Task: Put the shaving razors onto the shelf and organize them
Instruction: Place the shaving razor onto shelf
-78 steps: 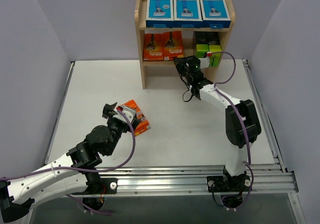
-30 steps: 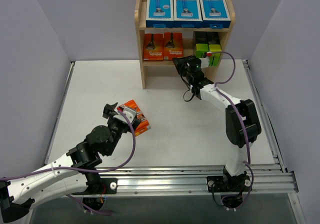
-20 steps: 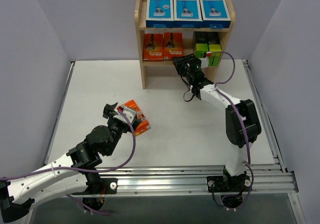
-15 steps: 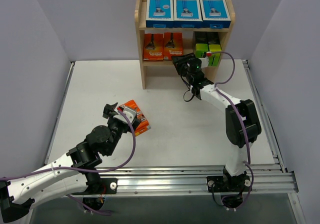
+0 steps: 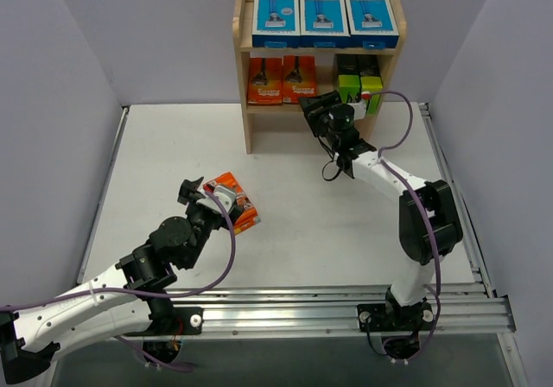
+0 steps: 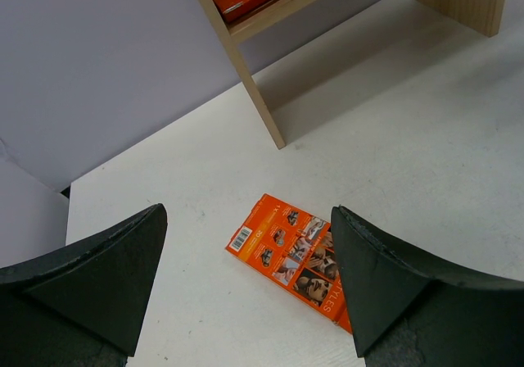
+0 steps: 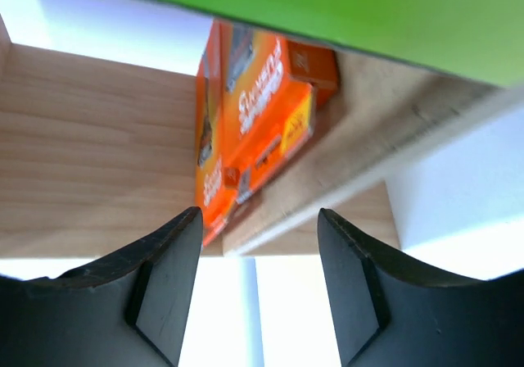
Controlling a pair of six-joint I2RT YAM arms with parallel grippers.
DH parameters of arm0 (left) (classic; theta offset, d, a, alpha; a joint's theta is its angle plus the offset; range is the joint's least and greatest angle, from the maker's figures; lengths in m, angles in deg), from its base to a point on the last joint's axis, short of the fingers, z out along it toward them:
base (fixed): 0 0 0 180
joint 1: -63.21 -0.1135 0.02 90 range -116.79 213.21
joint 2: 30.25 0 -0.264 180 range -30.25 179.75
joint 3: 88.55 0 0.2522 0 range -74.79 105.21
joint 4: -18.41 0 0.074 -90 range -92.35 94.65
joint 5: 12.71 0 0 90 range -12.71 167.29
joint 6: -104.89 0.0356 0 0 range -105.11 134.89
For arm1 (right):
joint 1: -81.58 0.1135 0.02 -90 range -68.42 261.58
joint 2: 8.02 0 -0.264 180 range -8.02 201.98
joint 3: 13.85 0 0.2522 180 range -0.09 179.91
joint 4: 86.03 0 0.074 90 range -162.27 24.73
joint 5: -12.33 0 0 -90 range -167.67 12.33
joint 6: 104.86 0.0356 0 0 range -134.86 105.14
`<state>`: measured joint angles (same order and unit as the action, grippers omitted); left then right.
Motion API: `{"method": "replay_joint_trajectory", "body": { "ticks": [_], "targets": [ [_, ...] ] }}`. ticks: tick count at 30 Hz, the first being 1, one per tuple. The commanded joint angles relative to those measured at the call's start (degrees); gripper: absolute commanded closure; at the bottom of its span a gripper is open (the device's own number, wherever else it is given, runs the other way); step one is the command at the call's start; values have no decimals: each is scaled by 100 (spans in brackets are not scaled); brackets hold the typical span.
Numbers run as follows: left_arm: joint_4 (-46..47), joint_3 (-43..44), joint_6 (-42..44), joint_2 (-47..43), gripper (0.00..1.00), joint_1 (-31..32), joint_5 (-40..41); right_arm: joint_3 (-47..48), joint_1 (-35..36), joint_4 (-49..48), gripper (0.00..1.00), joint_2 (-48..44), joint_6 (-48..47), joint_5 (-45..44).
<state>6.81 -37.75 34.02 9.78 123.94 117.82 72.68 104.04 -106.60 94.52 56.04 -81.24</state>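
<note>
The wooden shelf [image 5: 248,102] stands at the table's far edge. Three blue-and-white razor boxes [image 5: 321,17] sit on its top tier. Two orange packs [image 5: 282,80] and the black-and-green boxes [image 5: 360,85] share the middle tier. My right gripper [image 5: 313,109] hovers just in front of that tier, open and empty; its wrist view shows the orange packs [image 7: 262,113] beyond the gripper [image 7: 258,215]. Another orange pack [image 5: 238,201] lies flat on the table. My left gripper [image 5: 200,193] is open above it, the pack [image 6: 286,248] partly under the right finger.
Purple-grey walls close in the white table on the left, right and back. An aluminium rail [image 5: 346,305] runs along the near edge by the arm bases. The space under the shelf's middle tier is empty.
My right gripper has opened and drawn back slightly from the middle tier, leaving an orange pack standing there. The left arm and the pack on the table have not moved.
</note>
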Motion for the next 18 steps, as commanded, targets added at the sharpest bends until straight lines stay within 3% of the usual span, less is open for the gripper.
{"method": "replay_joint_trajectory", "body": {
  "ticks": [1,9,16,18],
  "targets": [
    [347,23,99,-39,10,27,130,-219,-49,58,46,-550,-163,32],
    [374,5,99,-30,10,-8,288,-1098,-5,233,43,-1587,-515,216],
    [409,14,47,-13,7,-315,350,-2108,83,1006,42,-2782,-1481,313],
    [374,14,-23,-13,5,-439,315,-2433,92,998,42,-3143,-1920,803]
  ]
}}
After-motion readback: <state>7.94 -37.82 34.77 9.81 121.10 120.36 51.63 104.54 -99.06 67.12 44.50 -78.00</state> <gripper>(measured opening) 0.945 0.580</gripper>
